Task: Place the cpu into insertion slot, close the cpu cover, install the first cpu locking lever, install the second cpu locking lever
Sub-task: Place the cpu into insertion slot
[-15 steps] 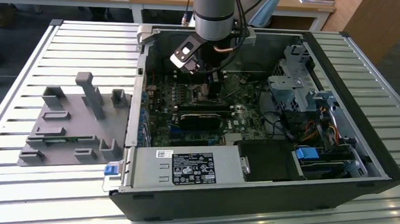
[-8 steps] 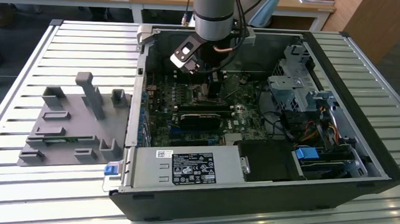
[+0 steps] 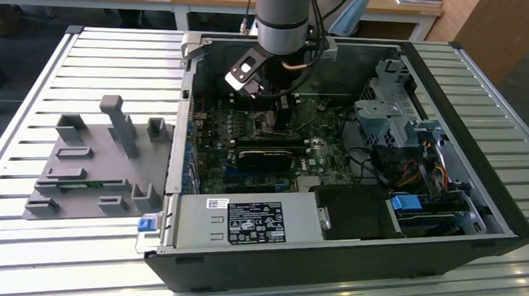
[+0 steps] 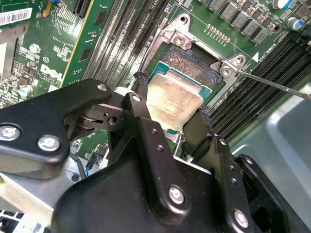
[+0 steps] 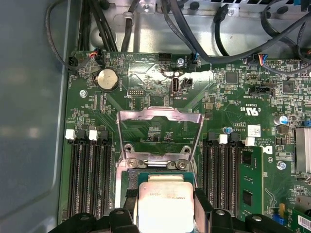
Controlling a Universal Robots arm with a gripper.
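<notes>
Your hand (image 4: 171, 108) grips the cpu (image 4: 177, 90) by two opposite edges and holds it just over the insertion slot (image 4: 192, 63); it looks not yet seated. The cpu cover (image 5: 160, 115) stands open just beyond the fingertips, so closing it and the two lever steps are left. Your arm (image 3: 284, 15) reaches steeply down into the case (image 3: 331, 264).

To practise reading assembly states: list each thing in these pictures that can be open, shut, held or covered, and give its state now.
claw: shut on the cpu
cpu: gripped at two opposite edges, over the insertion slot
insertion slot: partly covered by the cpu, far part bare
cpu cover: open, swung back from the slot
computer case: lying flat, side panel off
</notes>
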